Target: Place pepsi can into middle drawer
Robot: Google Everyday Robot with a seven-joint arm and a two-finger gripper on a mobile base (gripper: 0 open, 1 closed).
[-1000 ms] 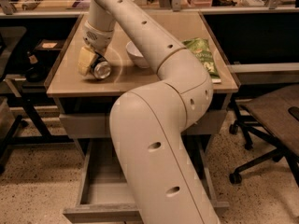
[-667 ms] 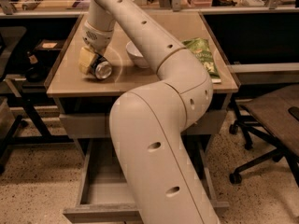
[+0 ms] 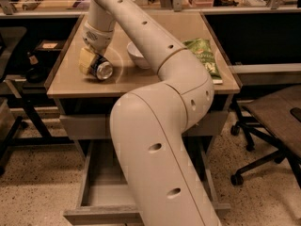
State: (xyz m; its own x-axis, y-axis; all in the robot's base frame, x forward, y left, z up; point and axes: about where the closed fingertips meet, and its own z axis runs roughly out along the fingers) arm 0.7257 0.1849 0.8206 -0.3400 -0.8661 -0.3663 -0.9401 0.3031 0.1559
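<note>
The pepsi can (image 3: 100, 69) lies on its side on the tan table top (image 3: 70, 81), near the left edge, with its silver end turned toward the camera. My gripper (image 3: 92, 62) reaches down from the long white arm (image 3: 155, 140) and sits right on the can, which is partly hidden under it. The middle drawer (image 3: 101, 194) is pulled open below the table, low in the view. Its grey floor shows on the left, and the arm covers its right part.
A white bowl (image 3: 138, 55) stands just right of the can. A green chip bag (image 3: 206, 59) lies at the table's right edge. A closed drawer front (image 3: 82, 126) sits under the top. An office chair (image 3: 273, 121) stands to the right, dark furniture (image 3: 19, 74) to the left.
</note>
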